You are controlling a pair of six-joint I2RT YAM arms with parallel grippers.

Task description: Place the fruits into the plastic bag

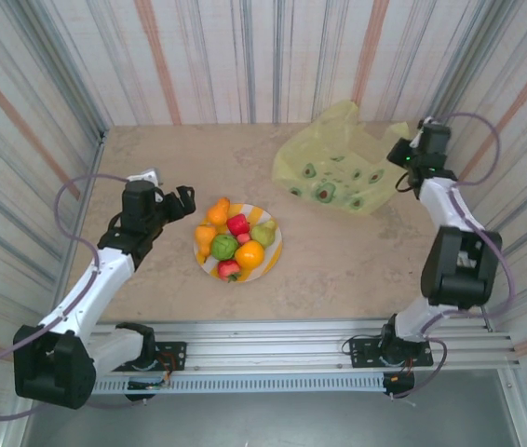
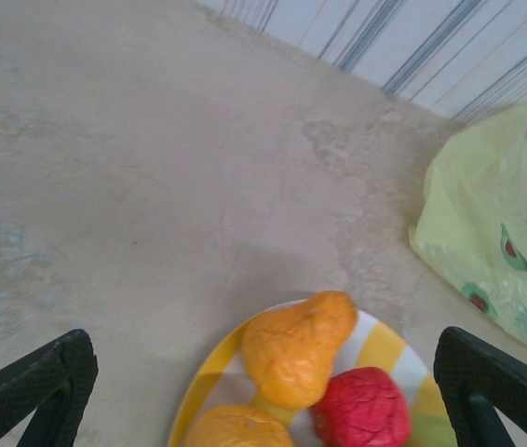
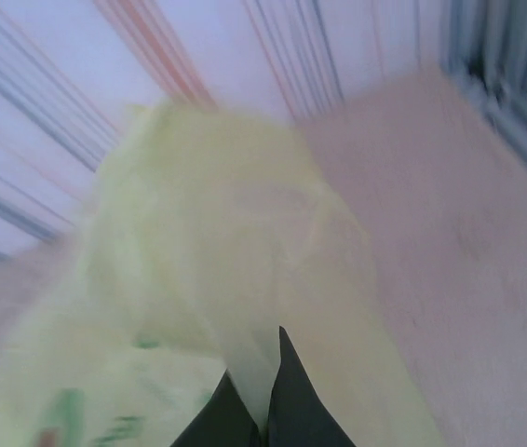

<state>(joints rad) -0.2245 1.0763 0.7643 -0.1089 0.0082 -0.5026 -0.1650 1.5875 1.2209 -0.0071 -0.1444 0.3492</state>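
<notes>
Two risks: the thin plastic bag [image 3: 217,270] may slip or tear where my right gripper [image 3: 262,414] pinches it, and my wide-spread left gripper [image 1: 182,201] may scatter the fruits [image 1: 234,242]

The right gripper [image 3: 265,396] is pinched tight on a fold of the bag [image 3: 217,251], which spreads blurred ahead and leftward; table [image 3: 468,233] lies to its right.

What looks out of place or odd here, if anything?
Nothing stands out. The fruits sit piled on the plate, none spilled, and the bag lies crumpled at the far right, a fold pinched in the right claw.
</notes>
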